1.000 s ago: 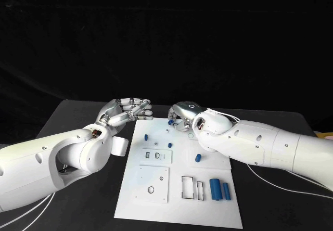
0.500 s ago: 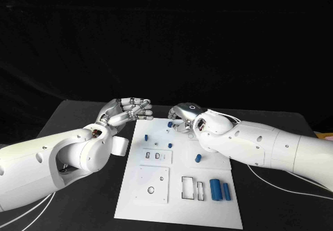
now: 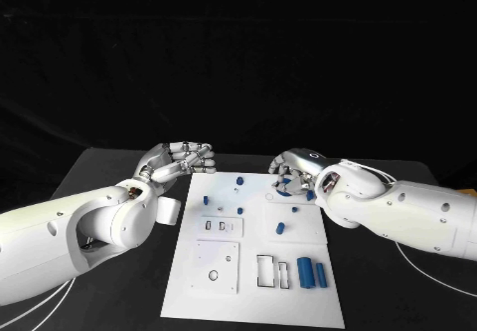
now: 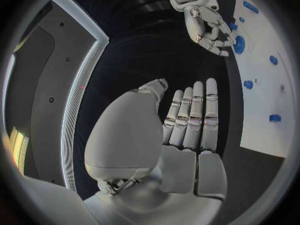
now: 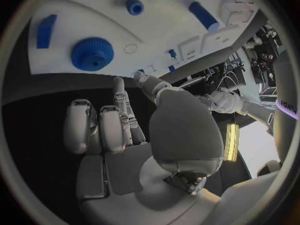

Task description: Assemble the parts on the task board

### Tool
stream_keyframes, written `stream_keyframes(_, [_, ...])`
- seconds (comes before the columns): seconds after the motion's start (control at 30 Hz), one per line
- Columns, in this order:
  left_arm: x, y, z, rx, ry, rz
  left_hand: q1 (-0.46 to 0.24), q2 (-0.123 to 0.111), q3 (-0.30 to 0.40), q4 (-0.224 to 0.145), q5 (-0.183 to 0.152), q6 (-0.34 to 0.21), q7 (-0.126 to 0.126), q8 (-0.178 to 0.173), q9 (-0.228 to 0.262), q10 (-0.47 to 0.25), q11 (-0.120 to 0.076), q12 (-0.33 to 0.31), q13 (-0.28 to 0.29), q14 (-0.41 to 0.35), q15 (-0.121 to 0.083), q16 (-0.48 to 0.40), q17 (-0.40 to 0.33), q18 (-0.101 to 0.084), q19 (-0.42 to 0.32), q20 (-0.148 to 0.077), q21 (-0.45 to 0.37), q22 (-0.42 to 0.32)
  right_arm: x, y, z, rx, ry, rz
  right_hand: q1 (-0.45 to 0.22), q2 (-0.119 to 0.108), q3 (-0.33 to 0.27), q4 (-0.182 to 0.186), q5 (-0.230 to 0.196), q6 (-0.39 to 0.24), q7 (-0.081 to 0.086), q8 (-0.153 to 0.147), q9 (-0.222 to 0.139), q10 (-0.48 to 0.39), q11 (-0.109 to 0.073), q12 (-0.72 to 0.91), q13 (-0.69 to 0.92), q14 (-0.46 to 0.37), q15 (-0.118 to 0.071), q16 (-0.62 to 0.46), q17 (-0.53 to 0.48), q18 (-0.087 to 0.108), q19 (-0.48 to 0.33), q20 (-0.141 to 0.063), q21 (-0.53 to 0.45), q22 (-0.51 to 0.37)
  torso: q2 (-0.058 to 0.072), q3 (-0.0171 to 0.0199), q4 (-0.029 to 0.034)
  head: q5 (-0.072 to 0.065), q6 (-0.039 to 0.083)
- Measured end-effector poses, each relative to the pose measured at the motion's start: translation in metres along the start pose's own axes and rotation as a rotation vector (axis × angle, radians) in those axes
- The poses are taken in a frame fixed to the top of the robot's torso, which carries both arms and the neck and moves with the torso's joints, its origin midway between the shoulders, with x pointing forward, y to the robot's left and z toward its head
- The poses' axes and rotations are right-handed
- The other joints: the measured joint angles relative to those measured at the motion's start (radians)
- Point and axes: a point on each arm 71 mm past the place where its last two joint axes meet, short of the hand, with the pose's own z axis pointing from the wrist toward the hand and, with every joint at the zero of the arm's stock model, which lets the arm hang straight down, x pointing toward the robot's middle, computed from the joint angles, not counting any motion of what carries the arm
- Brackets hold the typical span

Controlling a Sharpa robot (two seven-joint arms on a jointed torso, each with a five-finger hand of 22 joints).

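The task board (image 3: 254, 276) lies flat in the middle of the black counter (image 3: 109, 172), long side running away from the robot, so both arms reach it from either flank.

Left robot hand (image 3: 181, 160): raised well above the board's far left corner, fingers straight and side by side in its wrist view, nothing in it. It touches no part and appears parked clear of the work.

Right robot hand (image 3: 298, 172): over the board's far right area, fingers curled downward above a blue gear (image 5: 92, 53). Its wrist view shows the gear lying flat on the board beyond the fingertips, with a gap between them, so the hand carries nothing; whether the fingers count as parted or closed cannot be told for certain. The posture suggests an approach to pick up the gear.

Parts: small blue pegs (image 3: 207, 200) stand or lie in the board's middle; two blue cylinders (image 3: 312, 274) lie side by side near the right edge, beside two empty rectangular slots (image 3: 274, 270). A square plate with a round hole (image 3: 216, 265) sits unoccupied. Assembly is judged at an early stage, since most recesses are open.
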Motion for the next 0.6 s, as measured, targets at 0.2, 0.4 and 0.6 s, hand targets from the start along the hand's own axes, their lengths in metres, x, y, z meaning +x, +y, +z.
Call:
stream_keyframes(0.2, [-0.001, 0.000, 0.001, 0.000, -0.001, 0.000, 0.000, 0.000, 0.000, 0.000, 0.000, 0.000, 0.000, 0.000, 0.000, 0.000, 0.000, 0.000, 0.000, 0.000, 0.000, 0.000, 0.000, 0.000, 0.000, 0.000, 0.000, 0.000, -0.008, -0.024, -0.020, 0.071, 0.031, 0.066, 0.027, 0.006, -0.145, 0.059, 0.018, -0.075, -0.014, 0.064, 0.055, -0.083, -0.015, 0.409, 0.377, 0.000, -0.013, 0.075, 0.112, -0.027, 0.052, -0.012, 0.052, 0.057, -0.003, 0.0026, -0.0083, -0.005, 0.003])
stream_keyframes(0.4, [-0.001, 0.001, 0.001, 0.000, -0.001, 0.000, 0.000, 0.000, 0.000, 0.000, 0.000, 0.000, 0.000, 0.000, 0.000, 0.000, 0.000, 0.000, 0.000, 0.000, 0.000, 0.000, 0.000, 0.000, 0.000, 0.000, 0.000, 0.000, -0.007, -0.037, -0.025, 0.123, 0.076, 0.121, 0.056, 0.017, -0.188, 0.096, 0.039, -0.111, -0.002, 0.088, 0.071, -0.014, -0.003, 0.774, 0.759, 0.000, -0.006, 0.134, 0.158, -0.032, 0.079, 0.000, 0.087, 0.057, -0.004, 0.0047, -0.0115, -0.010, 0.002])
stream_keyframes(0.6, [-0.002, 0.001, 0.002, -0.001, -0.001, 0.000, 0.000, 0.000, 0.000, 0.000, 0.000, 0.000, 0.000, 0.000, 0.000, 0.000, 0.000, 0.000, 0.000, 0.000, 0.000, 0.000, 0.000, 0.000, 0.000, 0.000, 0.000, 0.000, -0.005, -0.045, -0.020, 0.154, 0.096, 0.142, 0.060, 0.021, -0.196, 0.104, 0.052, -0.119, -0.001, 0.092, 0.072, 0.006, 0.000, 0.841, 0.833, 0.000, -0.006, 0.145, 0.158, -0.032, 0.086, 0.000, 0.093, 0.057, -0.003, 0.0041, -0.0091, -0.012, 0.001])
